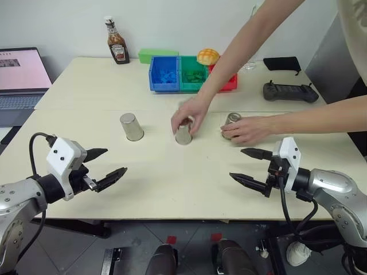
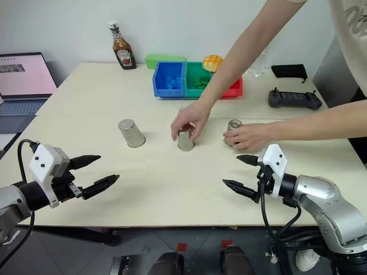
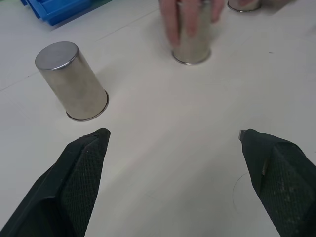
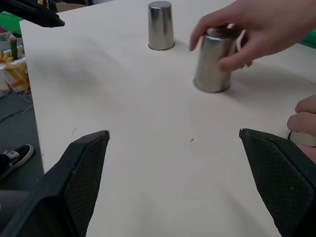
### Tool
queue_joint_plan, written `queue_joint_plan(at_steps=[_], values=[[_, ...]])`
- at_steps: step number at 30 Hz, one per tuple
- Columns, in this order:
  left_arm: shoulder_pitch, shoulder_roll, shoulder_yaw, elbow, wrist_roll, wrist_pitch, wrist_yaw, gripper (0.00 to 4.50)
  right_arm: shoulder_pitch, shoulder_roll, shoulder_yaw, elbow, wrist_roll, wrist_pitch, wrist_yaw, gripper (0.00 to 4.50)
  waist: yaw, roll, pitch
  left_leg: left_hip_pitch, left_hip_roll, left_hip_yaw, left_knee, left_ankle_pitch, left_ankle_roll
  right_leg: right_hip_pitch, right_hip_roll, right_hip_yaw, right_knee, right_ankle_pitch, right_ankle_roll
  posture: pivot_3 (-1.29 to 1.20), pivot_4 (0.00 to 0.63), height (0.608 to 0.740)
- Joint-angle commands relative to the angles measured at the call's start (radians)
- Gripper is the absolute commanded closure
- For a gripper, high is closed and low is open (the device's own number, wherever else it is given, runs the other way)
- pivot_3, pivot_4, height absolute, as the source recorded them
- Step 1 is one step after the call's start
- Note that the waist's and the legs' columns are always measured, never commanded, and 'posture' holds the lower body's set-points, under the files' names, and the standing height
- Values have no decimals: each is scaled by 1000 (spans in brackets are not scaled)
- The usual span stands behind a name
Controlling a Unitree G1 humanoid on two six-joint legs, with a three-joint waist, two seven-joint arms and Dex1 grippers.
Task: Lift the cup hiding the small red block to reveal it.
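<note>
Steel cups (image 1: 132,126) are being shuffled by a person's hands (image 1: 190,117) ahead of both tools, left tool (image 1: 105,167) and right tool (image 1: 250,167), held apart; selection awaited.

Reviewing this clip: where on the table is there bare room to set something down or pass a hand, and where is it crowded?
Free: the strip between the left end effector and right end effector, in front of the cups, and the far-left tabletop beside the sauce bottle. Crowded: the middle cup and right cup, both under a person's hands, and the bins.
</note>
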Motion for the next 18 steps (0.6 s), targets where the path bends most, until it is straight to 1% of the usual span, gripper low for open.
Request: queue_joint_plan(at_steps=[1, 18], values=[[-6, 11, 5, -17, -3, -3, -3, 0, 0, -1, -11, -32, 13, -10, 0, 20, 0, 0, 0, 0, 0, 0, 0, 0, 0, 0, 0, 0, 0, 0, 0, 0, 150, 740], [-16, 11, -1, -11, -6, -4, -7, 0, -8, 12, 2, -33, 10, -10, -13, 20, 0, 0, 0, 0, 0, 0, 0, 0, 0, 0, 0, 0, 0, 0, 0, 0, 150, 740]])
